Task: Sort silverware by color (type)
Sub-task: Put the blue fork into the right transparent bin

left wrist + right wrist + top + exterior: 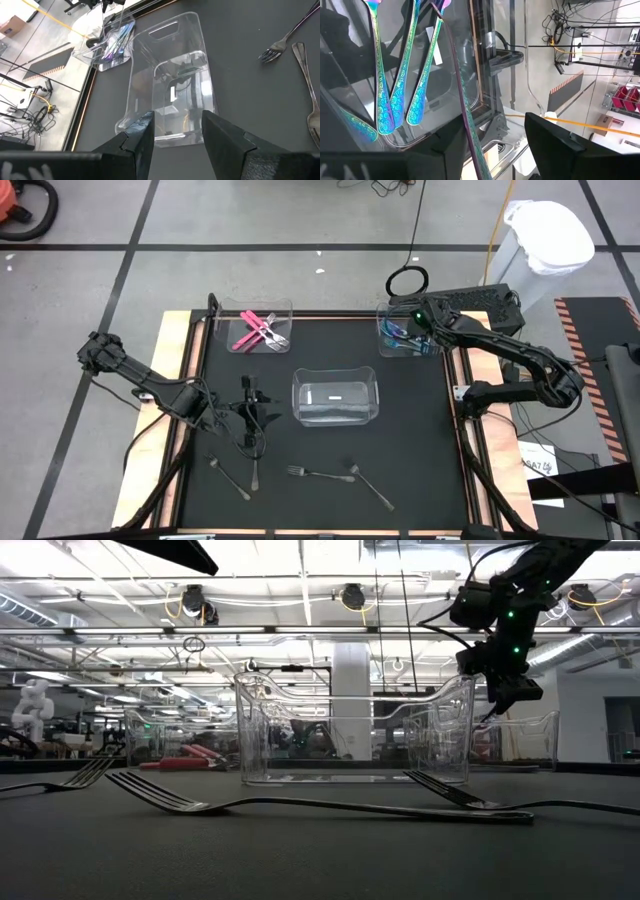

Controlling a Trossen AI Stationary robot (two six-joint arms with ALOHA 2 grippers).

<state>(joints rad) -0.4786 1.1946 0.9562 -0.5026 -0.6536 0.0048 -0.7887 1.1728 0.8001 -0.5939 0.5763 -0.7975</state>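
My right hand [418, 330] hung open over the bin [384, 343] of blue-teal pieces [395, 90]; lowering carelessly might snag its wall.

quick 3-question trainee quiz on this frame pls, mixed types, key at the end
1. True or false: the middle clear bin already holds silverware.
2. Which bin is the right gripper over? A) the bin with the pink pieces B) the bin with the blue-teal pieces C) the middle bin
3. Fill in: the grey metal forks and spoons lie loose on the black ____, near the front edge.

Key
1. False; it looks empty.
2. B, at the far right corner. Its fingers are apart and hold nothing.
3. mat. The left gripper is open, pointing at the middle bin.
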